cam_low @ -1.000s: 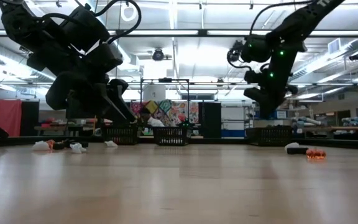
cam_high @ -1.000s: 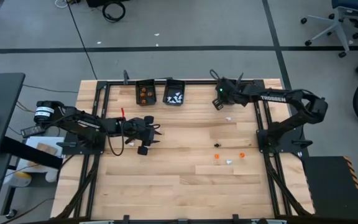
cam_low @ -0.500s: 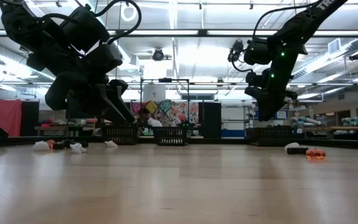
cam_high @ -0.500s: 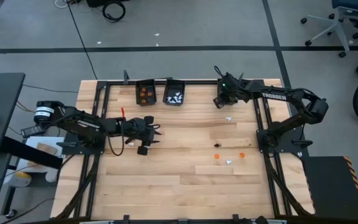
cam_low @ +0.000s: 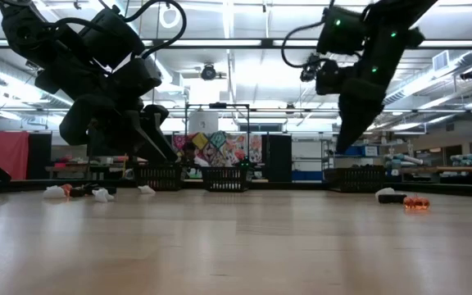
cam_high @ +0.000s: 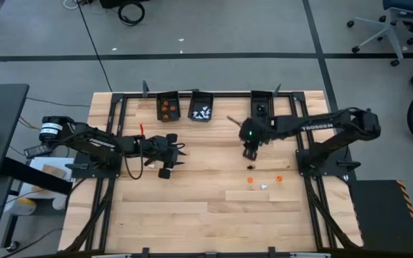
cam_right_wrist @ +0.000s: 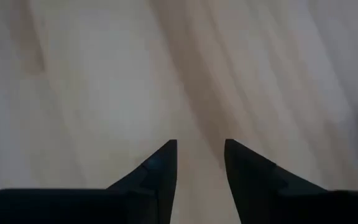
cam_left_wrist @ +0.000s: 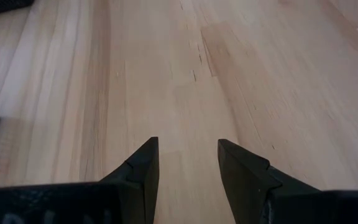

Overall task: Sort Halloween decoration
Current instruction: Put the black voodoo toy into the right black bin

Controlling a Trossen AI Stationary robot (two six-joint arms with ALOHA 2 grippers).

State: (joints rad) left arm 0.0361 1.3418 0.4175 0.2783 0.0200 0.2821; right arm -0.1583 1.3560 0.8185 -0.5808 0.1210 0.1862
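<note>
Dark fingers of the right gripper (cam_high: 249,152) stand spread and empty above the table (cam_high: 192,208). Remaining trinkets (cam_high: 264,180) lie just beyond it, toward the table's near edge. Left gripper (cam_high: 180,153), also spread, waits well apart; right arm is nearer.

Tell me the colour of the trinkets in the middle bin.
White trinkets, clearest in the high view.

Three black bins (cam_high: 201,106) along wooden table's (cam_high: 192,208) far edge.
</note>
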